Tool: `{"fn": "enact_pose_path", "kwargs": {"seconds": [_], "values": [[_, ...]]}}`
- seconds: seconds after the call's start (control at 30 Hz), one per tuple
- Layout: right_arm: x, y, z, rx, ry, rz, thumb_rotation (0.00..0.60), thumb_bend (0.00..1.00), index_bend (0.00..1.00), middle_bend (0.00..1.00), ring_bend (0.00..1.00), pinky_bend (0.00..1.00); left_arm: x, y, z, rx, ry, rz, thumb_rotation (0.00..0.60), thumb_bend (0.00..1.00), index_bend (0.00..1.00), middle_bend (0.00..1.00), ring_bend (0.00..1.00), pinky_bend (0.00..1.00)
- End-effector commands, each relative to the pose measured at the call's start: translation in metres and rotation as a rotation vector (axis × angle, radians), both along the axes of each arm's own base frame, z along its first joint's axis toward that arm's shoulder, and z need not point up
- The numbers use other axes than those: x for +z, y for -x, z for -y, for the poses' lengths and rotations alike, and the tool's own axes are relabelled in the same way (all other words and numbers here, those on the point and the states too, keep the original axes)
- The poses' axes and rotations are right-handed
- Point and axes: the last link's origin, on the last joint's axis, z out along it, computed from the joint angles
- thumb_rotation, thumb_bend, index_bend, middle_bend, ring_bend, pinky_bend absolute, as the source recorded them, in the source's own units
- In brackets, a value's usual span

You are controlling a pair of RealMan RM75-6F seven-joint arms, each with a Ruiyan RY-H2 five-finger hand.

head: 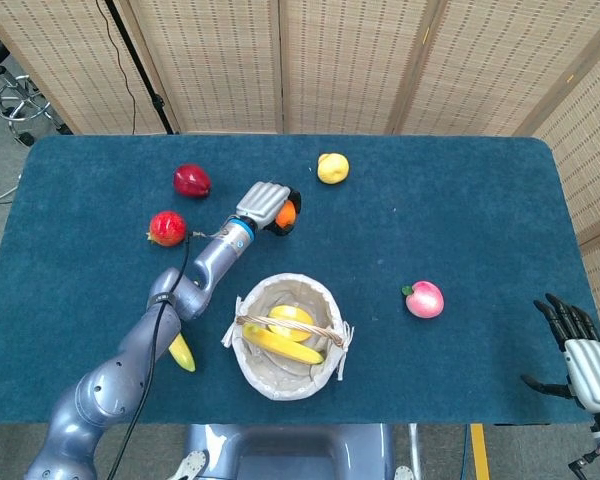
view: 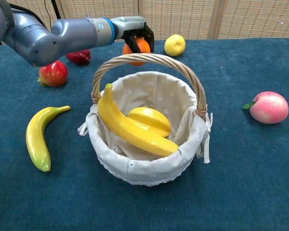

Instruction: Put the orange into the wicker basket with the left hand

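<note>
- banana (view: 37,140) loose on counter (head: 460,200), well left of and nearer the robot than the left robot hand; not part of task.
- pomegranate (head: 167,228) and red apple (head: 191,181) left of the left robot hand, apart from it, untouched.
- left robot hand (head: 265,205): fingers wrapped round the orange (view: 137,46), gripping it. In chest view the orange looks lifted clear of the counter, just behind and above the basket handle.
- basket (head: 332,310): wicker, cloth lined, sits near the left robot hand on the side toward the robot. Already has a banana and another yellow fruit inside; orange not in it yet.
- Progress, my read: grasp done, lift done or nearly. Left to do: carry orange over the rim, clear the handle, lower, let go, pull the hand out. Roughly halfway.
- lemon (head: 332,168) just right of the left robot hand, a bit further back, not touching.
- peach (head: 424,299) well right of the left robot hand, on counter.
- right robot hand (head: 585,355): far right, over the counter's near right corner, fingers spread, holding nothing, idle.
- Writing/brands: none readable on arm, basket or fruit.
</note>
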Motion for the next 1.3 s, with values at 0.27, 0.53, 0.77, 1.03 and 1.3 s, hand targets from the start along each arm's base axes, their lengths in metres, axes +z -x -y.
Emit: {"fn": "enact_pose_path", "kwargs": {"seconds": [0.27, 0.53, 0.77, 1.03, 1.3], "values": [[-0.006, -0.002, 0.002, 0.006, -0.025, 0.007, 0.600, 0.00, 0.04, 0.00, 0.00, 0.00, 0.072, -0.002, 0.018, -0.011, 0.026, 0.283, 0.600, 0.49, 0.64, 0.51, 0.47, 0.49], [-0.008, 0.001, 0.004, -0.006, -0.032, 0.008, 0.600, 0.00, 0.04, 0.00, 0.00, 0.00, 0.100, 0.002, 0.054, 0.074, 0.111, 0.391, 0.600, 0.49, 0.64, 0.51, 0.47, 0.49], [-0.010, -0.001, 0.005, -0.003, -0.042, 0.011, 0.600, 0.00, 0.04, 0.00, 0.00, 0.00, 0.110, 0.006, 0.085, 0.239, 0.291, 0.537, 0.600, 0.49, 0.64, 0.51, 0.47, 0.49], [-0.011, -0.002, 0.004, 0.001, -0.044, 0.012, 0.600, 0.00, 0.04, 0.00, 0.00, 0.00, 0.098, 0.009, 0.097, 0.329, 0.418, 0.606, 0.600, 0.49, 0.64, 0.51, 0.47, 0.49], [-0.011, -0.002, 0.004, 0.003, -0.044, 0.015, 0.600, 0.00, 0.04, 0.00, 0.00, 0.00, 0.074, -0.006, 0.113, 0.319, 0.528, 0.606, 0.600, 0.49, 0.64, 0.51, 0.47, 0.49]]}}
